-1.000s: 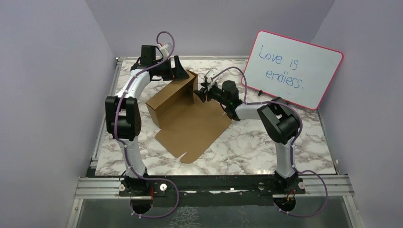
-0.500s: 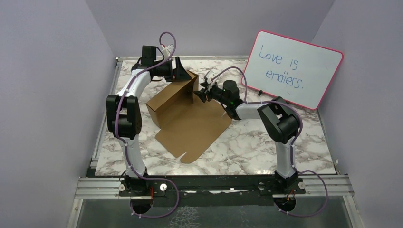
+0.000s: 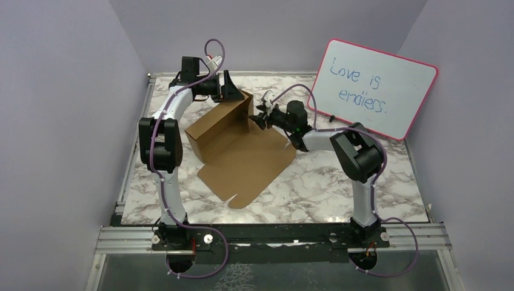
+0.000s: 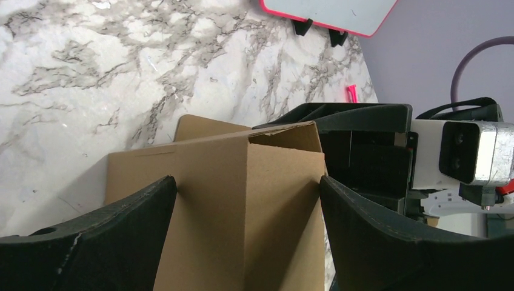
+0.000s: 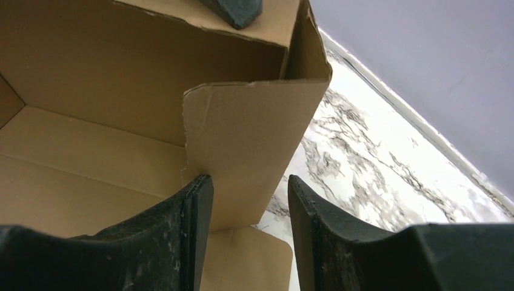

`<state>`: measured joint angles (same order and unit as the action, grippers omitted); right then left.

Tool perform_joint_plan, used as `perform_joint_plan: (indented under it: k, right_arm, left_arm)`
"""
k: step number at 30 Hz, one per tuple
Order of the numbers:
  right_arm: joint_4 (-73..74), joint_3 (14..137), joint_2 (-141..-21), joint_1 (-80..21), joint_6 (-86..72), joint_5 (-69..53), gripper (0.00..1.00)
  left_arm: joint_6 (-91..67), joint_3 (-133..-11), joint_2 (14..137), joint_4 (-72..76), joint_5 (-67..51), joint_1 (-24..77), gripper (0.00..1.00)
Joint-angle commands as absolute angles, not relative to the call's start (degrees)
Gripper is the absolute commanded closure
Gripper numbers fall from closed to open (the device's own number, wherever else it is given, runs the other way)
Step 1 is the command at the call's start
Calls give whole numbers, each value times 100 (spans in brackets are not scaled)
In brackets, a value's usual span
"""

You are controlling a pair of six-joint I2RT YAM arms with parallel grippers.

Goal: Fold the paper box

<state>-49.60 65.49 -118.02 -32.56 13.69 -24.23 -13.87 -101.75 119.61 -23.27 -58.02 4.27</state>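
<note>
Here the right pincer (image 5: 248,182) stands apart in front of an upright side flap (image 5: 242,145) of the box (image 3: 242,159), unclamped, likely to swing it inward. The left pincer (image 4: 247,180), wide apart, straddles the raised back wall (image 4: 206,194), probably steadying it. The box sits half folded on the tabletop (image 3: 339,182). Count: one box, two pincers, one whiteboard (image 3: 373,88).

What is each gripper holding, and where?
Cannot tell a firm hold: right gripper is in front of the paper box's side flap, left gripper straddles its raised back corner.
</note>
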Motion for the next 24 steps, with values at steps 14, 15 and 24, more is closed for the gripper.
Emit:
perform_joint_plan:
  k: [14, 15, 24]
  right_arm:
    - [-4970, 5984, -11178, -3243, 1470, -2791, 48]
    - [-5029, 5882, -11088, -3243, 1468, -2787, 48]
    - [-4916, 5459, -10471, -3248, 1483, -2782, 49]
  left_arm:
    - [-1220, -10181, 11822, -2337, -6826, 783, 12]
    - [-1196, -10119, 11796, -2338, -6863, 789, 12]
    - [-1110, -9744, 11641, -2338, -6935, 880, 12]
